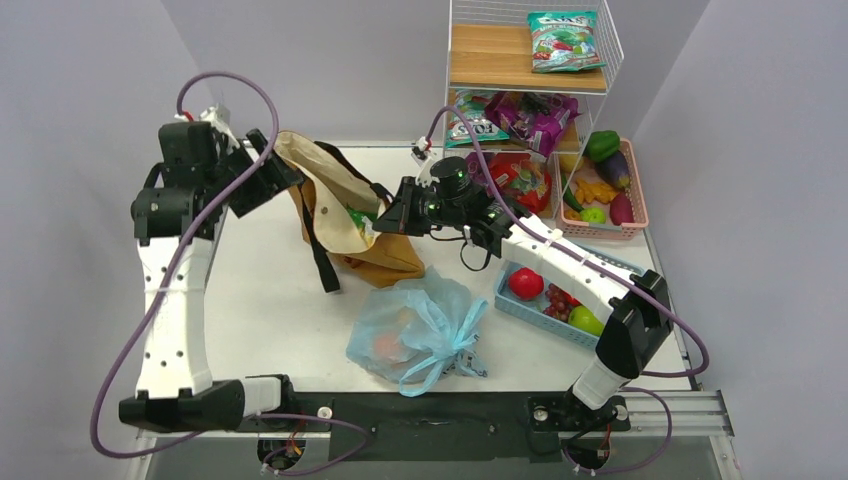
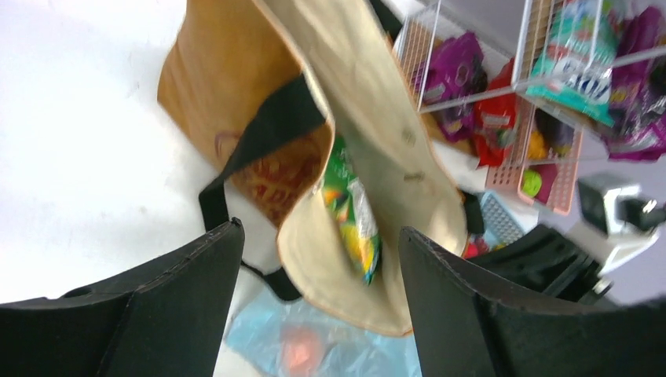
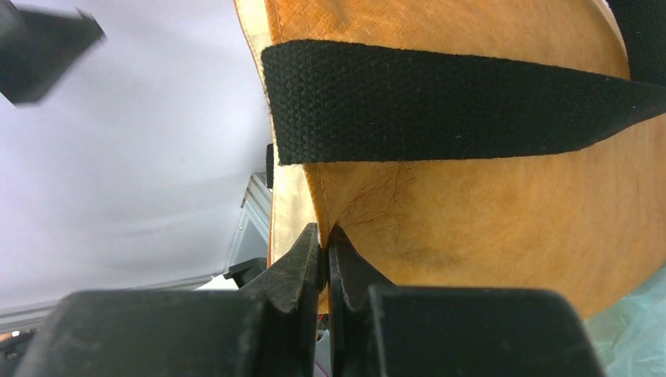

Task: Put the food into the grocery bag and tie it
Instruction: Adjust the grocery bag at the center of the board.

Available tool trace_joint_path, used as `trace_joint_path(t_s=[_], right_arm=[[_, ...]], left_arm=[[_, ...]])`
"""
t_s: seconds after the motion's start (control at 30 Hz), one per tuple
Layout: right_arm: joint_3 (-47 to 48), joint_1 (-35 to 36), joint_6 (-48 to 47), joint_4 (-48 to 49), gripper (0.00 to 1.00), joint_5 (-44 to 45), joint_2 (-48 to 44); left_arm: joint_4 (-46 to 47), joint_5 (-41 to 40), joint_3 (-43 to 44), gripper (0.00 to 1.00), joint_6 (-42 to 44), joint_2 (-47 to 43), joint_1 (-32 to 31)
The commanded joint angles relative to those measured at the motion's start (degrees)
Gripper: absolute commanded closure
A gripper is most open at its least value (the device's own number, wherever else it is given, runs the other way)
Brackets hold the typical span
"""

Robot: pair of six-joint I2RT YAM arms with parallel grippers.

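Right arm (image 1: pixel 560 255) outstretched, seemingly at tote (image 1: pixel 340 215).

Bright, even light fills the overhead view; the white tabletop (image 1: pixel 270 300) carries only faint soft shadows. The left wrist view is motion-blurred, the thin translucent light blue plastic bag (image 2: pixel 353 357) smeared, the tabletop glaring. The right wrist view shows the stiff tan-orange fabric tote (image 3: pixel 487 228) sharply.
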Motion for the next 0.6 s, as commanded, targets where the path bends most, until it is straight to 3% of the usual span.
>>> trace_joint_path(t_s=[0.0, 0.17, 0.33, 0.57], right_arm=[[3.1, 0.3, 2.1, 5.8, 1.00, -2.3, 0.4], [3.2, 0.2, 2.2, 5.8, 1.00, -2.2, 0.0], [3.0, 0.3, 2.5, 5.9, 1.00, -2.3, -0.2], [3.0, 0.5, 2.6, 5.8, 1.00, -2.6, -0.5]], left_arm=[[1.7, 4.6, -9.6, 0.31, 0.8, -7.3, 0.1], [16.0, 11.3, -21.3, 0.36, -3.4, -11.6, 0.0], [21.8, 14.9, -29.0, 0.40, -3.6, -12.5, -0.2], [25.3, 13.5, -36.7, 0.40, -4.0, -13.3, -0.1]])
